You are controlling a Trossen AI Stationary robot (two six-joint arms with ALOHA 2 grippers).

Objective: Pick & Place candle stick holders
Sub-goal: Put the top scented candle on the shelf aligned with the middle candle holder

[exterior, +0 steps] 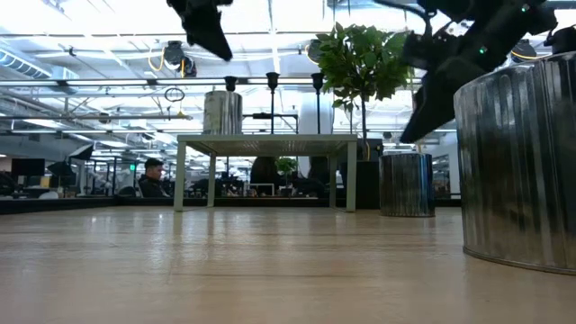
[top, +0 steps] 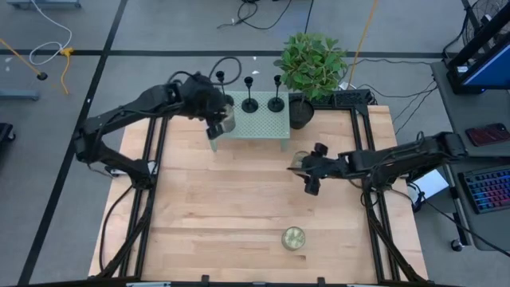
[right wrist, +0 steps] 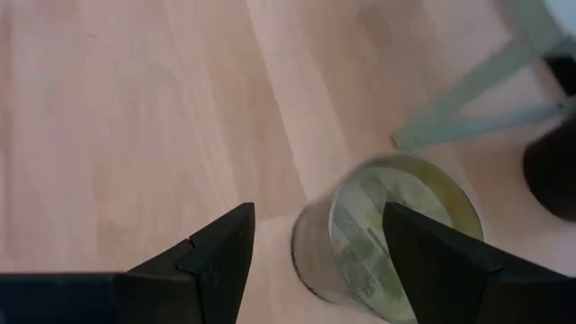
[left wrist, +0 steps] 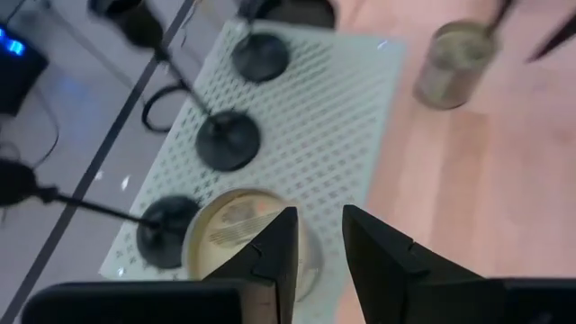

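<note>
Three black candle stick holders (top: 250, 104) stand by their disc bases in a row along the far edge of a pale green perforated stand (top: 263, 126); their bases show in the left wrist view (left wrist: 227, 139). My left gripper (left wrist: 319, 238) is open by a narrow gap and hovers above a tin (left wrist: 229, 236) standing on the stand's left end, clear of it in the low view (exterior: 207, 27). My right gripper (right wrist: 315, 247) is open above a second tin (right wrist: 396, 234) standing on the table right of the stand.
A potted plant (top: 311, 64) stands at the stand's far right corner. A third tin (top: 293, 237) stands near the table's near edge and looms large in the low view (exterior: 522, 162). Bare wood (top: 207, 207) lies between the stand and the near edge.
</note>
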